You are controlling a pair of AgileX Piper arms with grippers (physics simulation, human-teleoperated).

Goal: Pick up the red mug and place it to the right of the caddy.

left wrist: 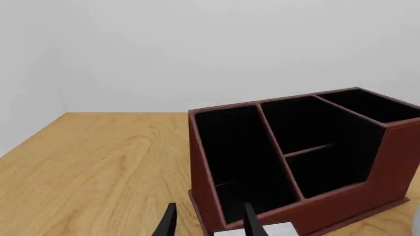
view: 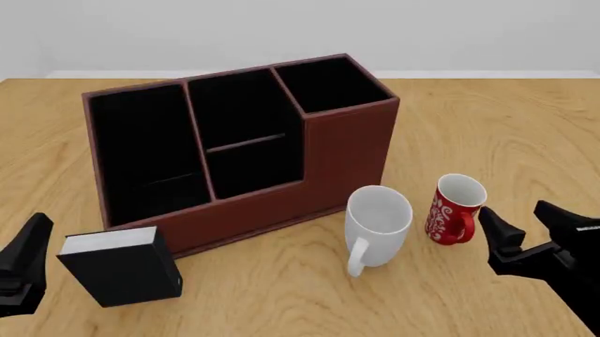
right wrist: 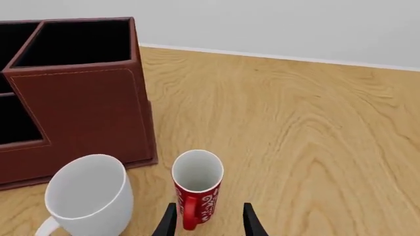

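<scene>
Small red ceramic mug [view: 453,210] upright on the table, just right of the big reddish-brown leather-like caddy [view: 342,158].

The mug carries a white swirl pattern on its red wall, has a white inside, and its red handle points toward the near edge of the table (seen from the front). It stands apart from the caddy's right front corner, near it but not touching. The caddy sits upright on the wooden table [view: 487,119], turned slightly, with three black-lined compartments open to the top and a lower stepped front across the left two; a thin divider crosses the middle one.
</scene>
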